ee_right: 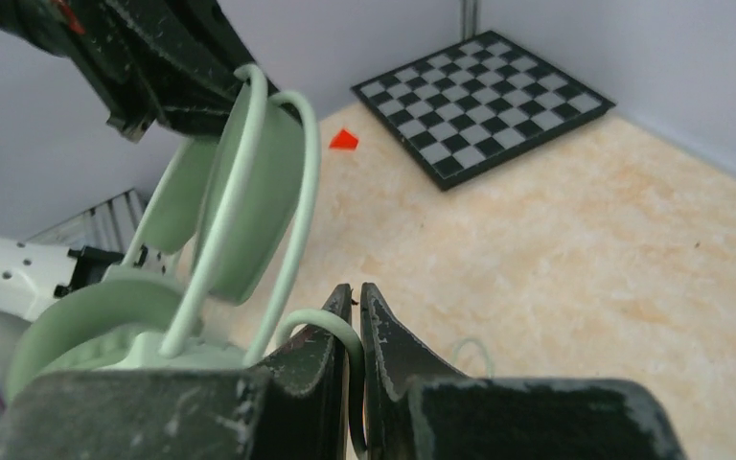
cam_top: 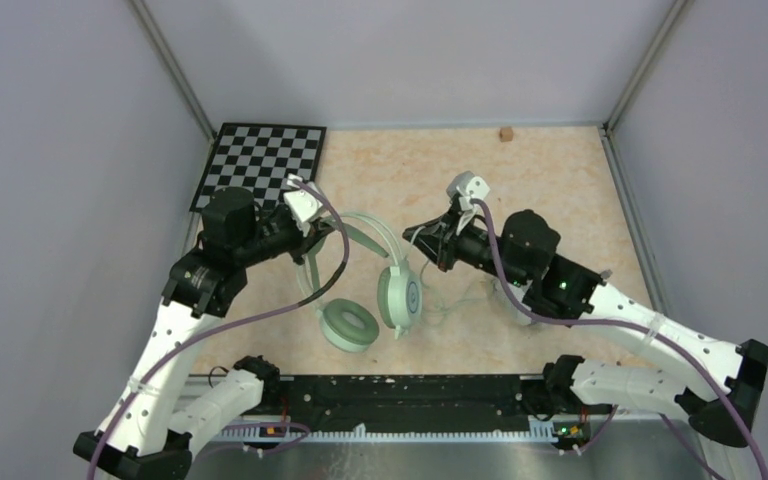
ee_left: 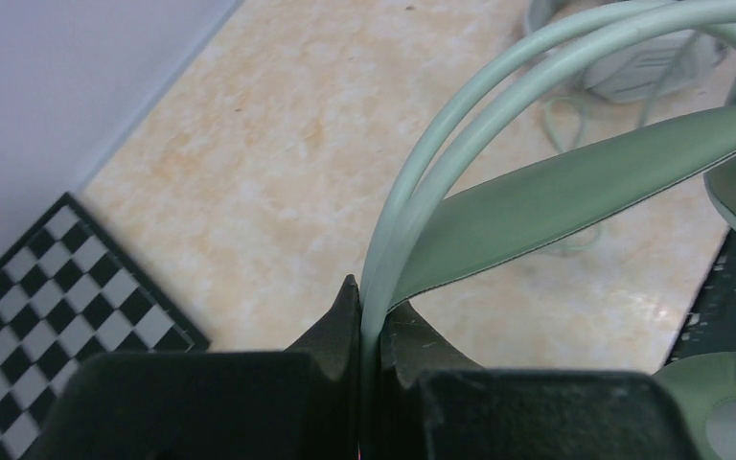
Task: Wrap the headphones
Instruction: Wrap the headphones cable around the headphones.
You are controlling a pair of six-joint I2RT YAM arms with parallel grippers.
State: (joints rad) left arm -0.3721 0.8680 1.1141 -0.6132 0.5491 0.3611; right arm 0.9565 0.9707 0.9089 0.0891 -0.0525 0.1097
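The mint-green headphones (cam_top: 400,297) hang in the air above the middle of the table, one round cup flat (cam_top: 350,325) and the other on edge. My left gripper (cam_top: 312,235) is shut on the thin headband wires (ee_left: 460,144), with the wide inner strap (ee_left: 575,192) beside them. My right gripper (cam_top: 422,240) is shut on a loop of the pale-green cable (ee_right: 316,315). The headband (ee_right: 249,192) rises just left of it. More cable lies loose on the table (cam_top: 452,302). A white object is partly hidden under my right arm.
A checkerboard (cam_top: 260,160) lies at the back left, also in the right wrist view (ee_right: 484,105). A small brown block (cam_top: 506,133) sits at the back wall. Grey walls enclose three sides. A black rail (cam_top: 400,395) runs along the near edge.
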